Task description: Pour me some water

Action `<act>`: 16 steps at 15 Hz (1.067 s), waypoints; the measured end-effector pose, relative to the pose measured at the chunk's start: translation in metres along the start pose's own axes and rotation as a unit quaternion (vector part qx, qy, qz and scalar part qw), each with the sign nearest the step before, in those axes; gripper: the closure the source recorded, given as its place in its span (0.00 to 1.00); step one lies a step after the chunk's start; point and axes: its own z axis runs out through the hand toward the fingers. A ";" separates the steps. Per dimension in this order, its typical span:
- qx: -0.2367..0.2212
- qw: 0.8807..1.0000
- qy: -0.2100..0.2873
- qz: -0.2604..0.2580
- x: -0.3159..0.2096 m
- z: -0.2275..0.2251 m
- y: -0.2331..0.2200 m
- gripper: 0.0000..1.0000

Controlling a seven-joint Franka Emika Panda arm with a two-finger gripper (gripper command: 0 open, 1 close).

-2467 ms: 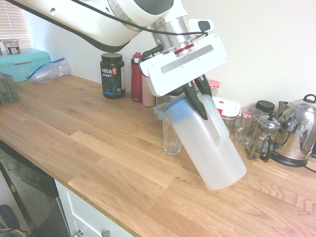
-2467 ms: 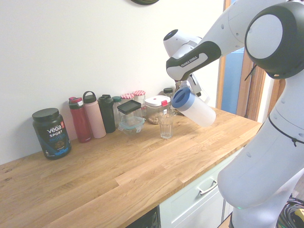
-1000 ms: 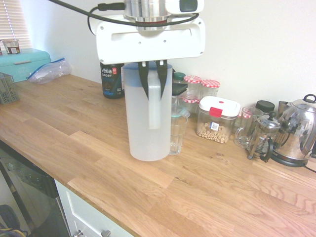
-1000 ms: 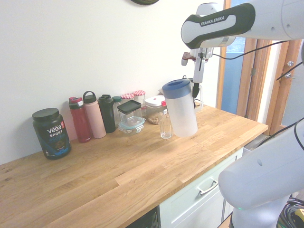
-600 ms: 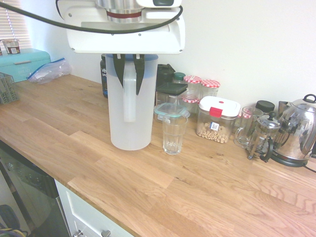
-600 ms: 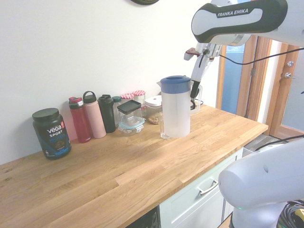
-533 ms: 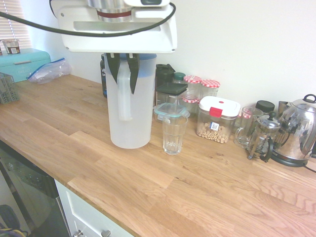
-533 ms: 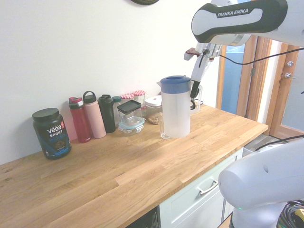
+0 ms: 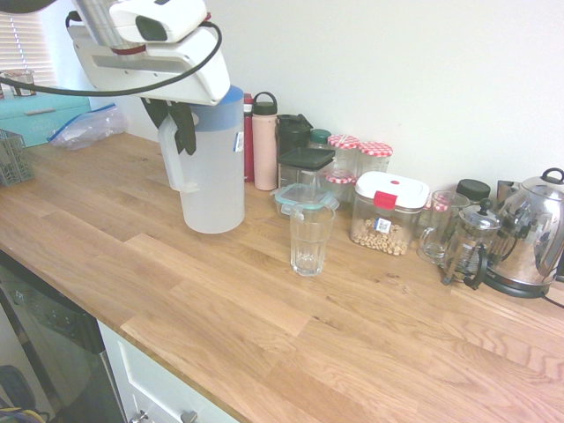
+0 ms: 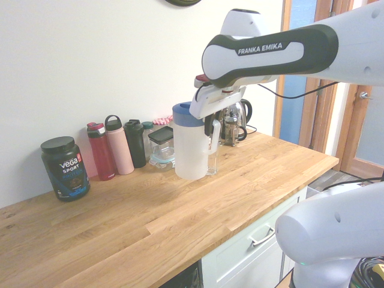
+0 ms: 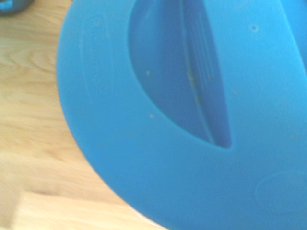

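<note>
The tall frosted-white jug (image 9: pixel 213 176) with a blue lid (image 10: pixel 188 113) stands upright, its base well above the wooden counter (image 9: pixel 264 326). My gripper (image 9: pixel 179 123) is shut on its side handle (image 9: pixel 171 163) from above. In the second exterior view the gripper (image 10: pixel 210 127) shows on the jug's right side. The lid (image 11: pixel 192 120) fills the wrist view. The water does not show through the frosted wall. A clear drinking glass (image 9: pixel 310 240) stands apart to the jug's right; in the second exterior view the glass (image 10: pixel 213 164) is mostly hidden behind the jug.
Along the wall stand a pink bottle (image 9: pixel 264 145), food containers (image 9: pixel 388 211), a glass mug (image 9: pixel 436 227), a French press (image 9: pixel 471 247) and a steel kettle (image 9: pixel 533 238). A teal bread box (image 9: pixel 40 110) sits at the far left. A black protein tub (image 10: pixel 65 168) stands near the wall.
The jug, tilted over the glass earlier, was righted and carried upright away from the glass along the counter. The gripper's hold on the handle has stayed the same.
</note>
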 end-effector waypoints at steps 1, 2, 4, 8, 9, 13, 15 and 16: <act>0.000 1.000 -0.001 0.002 -0.008 0.005 -0.013 1.00; -0.001 1.000 -0.002 0.001 -0.015 0.012 -0.025 1.00; -0.003 1.000 -0.004 0.002 -0.027 0.024 -0.044 1.00; -0.007 1.000 -0.013 -0.001 -0.046 0.044 -0.077 1.00; -0.008 1.000 -0.015 -0.001 -0.049 0.047 -0.083 1.00; -0.008 1.000 -0.016 -0.007 -0.066 0.062 -0.104 1.00; -0.011 1.000 -0.008 -0.012 -0.074 0.073 -0.115 1.00; -0.013 1.000 -0.002 -0.014 -0.078 0.079 -0.119 1.00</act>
